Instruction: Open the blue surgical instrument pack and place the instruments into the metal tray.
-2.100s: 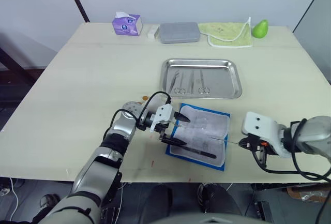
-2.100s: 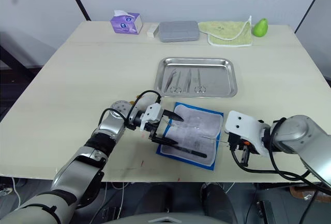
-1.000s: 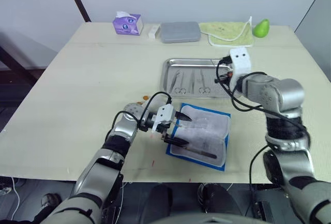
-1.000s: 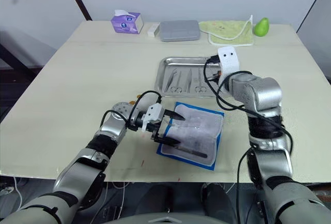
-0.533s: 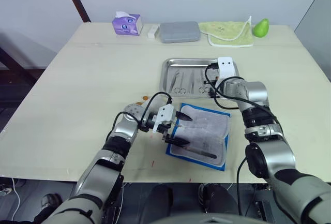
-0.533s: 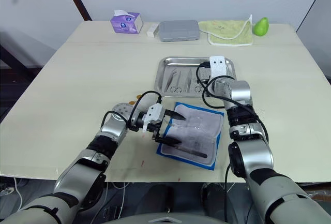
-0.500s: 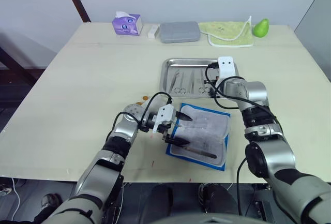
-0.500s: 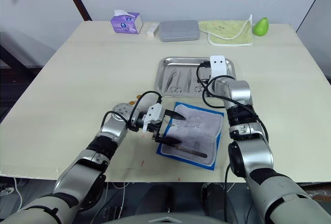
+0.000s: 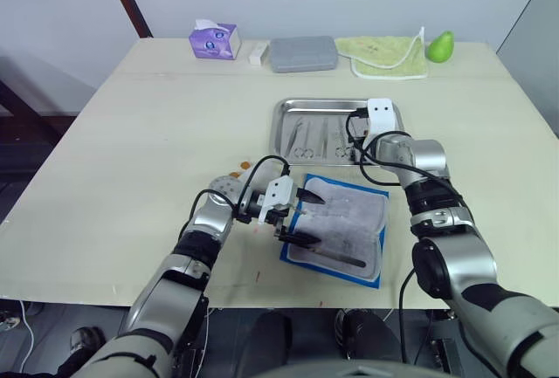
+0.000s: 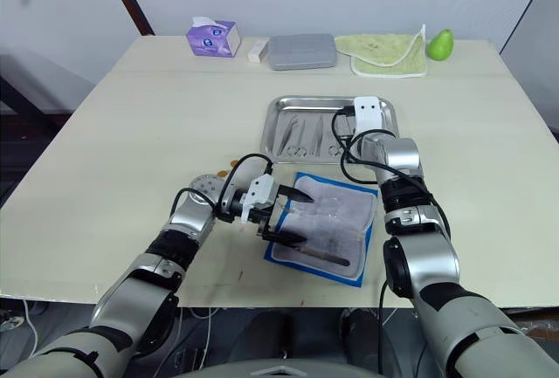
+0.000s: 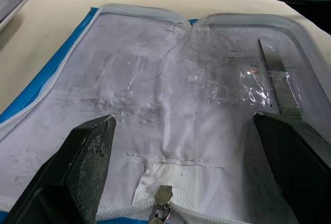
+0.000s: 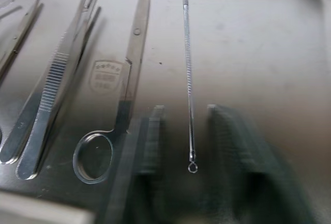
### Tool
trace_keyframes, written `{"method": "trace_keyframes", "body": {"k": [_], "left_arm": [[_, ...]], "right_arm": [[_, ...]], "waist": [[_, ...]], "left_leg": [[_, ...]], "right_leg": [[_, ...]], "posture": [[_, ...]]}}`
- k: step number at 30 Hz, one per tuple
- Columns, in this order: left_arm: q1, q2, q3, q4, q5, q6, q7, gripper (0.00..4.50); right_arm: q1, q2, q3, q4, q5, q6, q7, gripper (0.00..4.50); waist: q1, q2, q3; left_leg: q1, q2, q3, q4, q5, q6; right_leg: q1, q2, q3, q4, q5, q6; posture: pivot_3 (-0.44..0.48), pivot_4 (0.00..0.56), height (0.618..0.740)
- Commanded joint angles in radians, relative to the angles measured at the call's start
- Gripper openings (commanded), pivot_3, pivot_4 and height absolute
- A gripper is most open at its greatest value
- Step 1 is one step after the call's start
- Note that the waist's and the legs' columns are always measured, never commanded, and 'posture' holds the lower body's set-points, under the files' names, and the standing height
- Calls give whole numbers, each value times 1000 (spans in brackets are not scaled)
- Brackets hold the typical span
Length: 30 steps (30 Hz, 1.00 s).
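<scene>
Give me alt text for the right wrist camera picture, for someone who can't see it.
A thin wire probe with a looped end lies flat in the metal tray, between the right gripper's open fingers. Beside it lie scissors and tweezers.

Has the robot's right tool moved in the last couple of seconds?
Yes. The right tool was at the table's near edge, right of the opened blue surgical instrument pack; now it is farther away, over the metal tray, with a thin probe below it.

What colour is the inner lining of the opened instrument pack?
Pale grey-white, with a bright blue edge; the blue surgical instrument pack shows it best in the left wrist view.
</scene>
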<state>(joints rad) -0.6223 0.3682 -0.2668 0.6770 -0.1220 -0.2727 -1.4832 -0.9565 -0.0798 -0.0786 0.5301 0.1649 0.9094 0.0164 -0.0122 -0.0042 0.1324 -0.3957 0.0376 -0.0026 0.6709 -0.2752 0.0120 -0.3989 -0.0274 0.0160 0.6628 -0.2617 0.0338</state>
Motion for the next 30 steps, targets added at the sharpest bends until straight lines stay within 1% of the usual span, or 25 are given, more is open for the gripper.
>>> {"method": "trace_keyframes", "body": {"k": [1, 3, 4, 5, 6, 7, 9, 10, 12, 14, 16, 19, 20, 21, 22, 23, 24, 26, 30], "left_arm": [[36, 0, -35, 34, 47, 11, 13, 4500], [36, 1, -34, 35, 46, 11, 12, 4500], [37, 1, -33, 35, 45, 11, 12, 4500], [38, 2, -32, 35, 44, 10, 11, 4500], [39, 2, -30, 35, 41, 9, 8, 4500], [40, 2, -27, 33, 35, 9, 4, 4500], [43, 2, -23, 28, 27, 11, 0, 4500], [44, 3, -22, 27, 26, 11, 0, 4500], [49, 7, -21, 23, 25, 9, -5, 4500], [52, 9, -21, 21, 26, 8, -7, 4500], [52, 10, -21, 19, 25, 11, -9, 4500], [58, 14, -23, 12, 26, 10, -14, 4500], [59, 16, -23, 12, 27, 9, -15, 4500], [59, 17, -23, 14, 28, 8, -17, 4500], [59, 19, -23, 23, 30, 0, -19, 4500], [59, 21, -23, 32, 32, -7, -21, 4500], [58, 22, -22, 39, 33, -13, -23, 4500], [53, 25, -21, 63, 35, -27, -25, 4500], [39, 24, -19, 102, 38, -48, -31, 4500]], "right_arm": [[21, -23, 30, -169, -7, 36, 24, 1619], [75, -40, 63, -298, 4, 52, 69, 1619], [125, -53, 93, -393, 6, 18, 102, 1619], [182, -50, 98, -482, 28, -58, 146, 1619], [247, -51, 91, -584, 90, -121, 234, 1619], [299, -70, 99, -672, 124, -139, 295, 1619], [369, -101, 108, -784, 149, -140, 342, 1619], [387, -110, 112, -811, 151, -140, 347, 1619], [498, -169, 93, -968, 237, -138, 446, 1619], [570, -211, 71, -1060, 301, -124, 504, 1619], [645, -282, 49, -1134, 352, -124, 578, 1619], [764, -403, -26, -1228, 443, -135, 683, 2446], [819, -457, -61, -1254, 468, -144, 733, 3027], [868, -500, -96, -1273, 487, -156, 773, 3447], [949, -564, -158, -1299, 506, -176, 849, 4025], [1018, -614, -214, -1318, 521, -197, 912, 4397], [1062, -646, -248, -1328, 532, -214, 948, 4460], [1174, -700, -370, -1344, 563, -240, 1031, 4460], [1317, -753, -554, -1354, 613, -269, 1131, 4460]], "waist": [[0, 1, 1], [1, 1, 1], [1, 1, 1], [1, 1, 1], [2, 1, 0], [1, 1, 0], [0, 2, 1], [-3, 3, 2], [-1, 3, 1], [1, 2, 1], [-2, 3, 2], [-1, 2, 2], [-1, 2, 2], [-1, 2, 2], [-1, 1, 3], [0, 1, 3], [0, 1, 3], [-3, 1, 3], [-4, 0, 2]], "left_leg": [[0, 0, -1, 0, 0, 0], [0, 0, -2, 0, 0, 0], [0, 0, -2, 0, 0, 0], [0, 0, -2, 0, 0, 0], [0, 0, -2, 0, 0, 0], [-1, 0, -2, -1, 0, 0], [-1, 0, -3, 0, 0, 0], [-1, 0, -3, 0, 0, 0], [0, 0, -3, 0, 0, 0], [0, 0, -4, 0, 0, 0], [-1, 0, -4, 0, 0, 0], [0, 0, -4, 0, 0, 0], [0, 0, -4, 0, 0, 0], [1, 0, -4, 0, 0, 0], [1, 0, -3, 0, 0, 0], [0, 0, -3, 0, 0, 0], [0, 0, -2, 0, 0, 0], [1, 0, -1, 0, 0, 0], [4, 2, 0, 0, 0, 0]], "right_leg": [[0, 0, 0, 0, 0, 0], [0, 0, 0, 0, 0, 0], [0, 0, 0, 0, 0, 0], [0, 0, 0, 0, 0, 0], [0, 0, 0, 0, 0, 0], [0, 0, 0, -1, 0, 0], [0, 1, 2, -1, -1, 1], [0, 1, 2, -1, -1, 1], [0, 1, 2, 0, -1, 1], [1, 2, 2, 0, -1, 1], [1, 2, 2, -1, -1, 1], [1, 2, 2, -1, -1, 1], [1, 2, 3, -1, -1, 1], [1, 2, 3, -1, -1, 1], [1, 3, 3, -1, -1, 1], [1, 3, 3, -1, -1, 1], [1, 3, 2, -2, -1, 1], [2, 4, 3, -2, -1, 1], [4, 6, 4, -1, -2, 3]], "posture": [[0, 150, 736], [0, 150, 736], [0, 150, 736], [0, 150, 736], [0, 150, 736], [0, 150, 736], [0, 150, 736], [0, 150, 736], [0, 150, 736], [0, 150, 736], [0, 150, 736], [0, 150, 736], [0, 150, 736], [0, 150, 736], [0, 150, 736], [0, 150, 736], [0, 150, 736], [0, 150, 736], [0, 150, 736]]}}
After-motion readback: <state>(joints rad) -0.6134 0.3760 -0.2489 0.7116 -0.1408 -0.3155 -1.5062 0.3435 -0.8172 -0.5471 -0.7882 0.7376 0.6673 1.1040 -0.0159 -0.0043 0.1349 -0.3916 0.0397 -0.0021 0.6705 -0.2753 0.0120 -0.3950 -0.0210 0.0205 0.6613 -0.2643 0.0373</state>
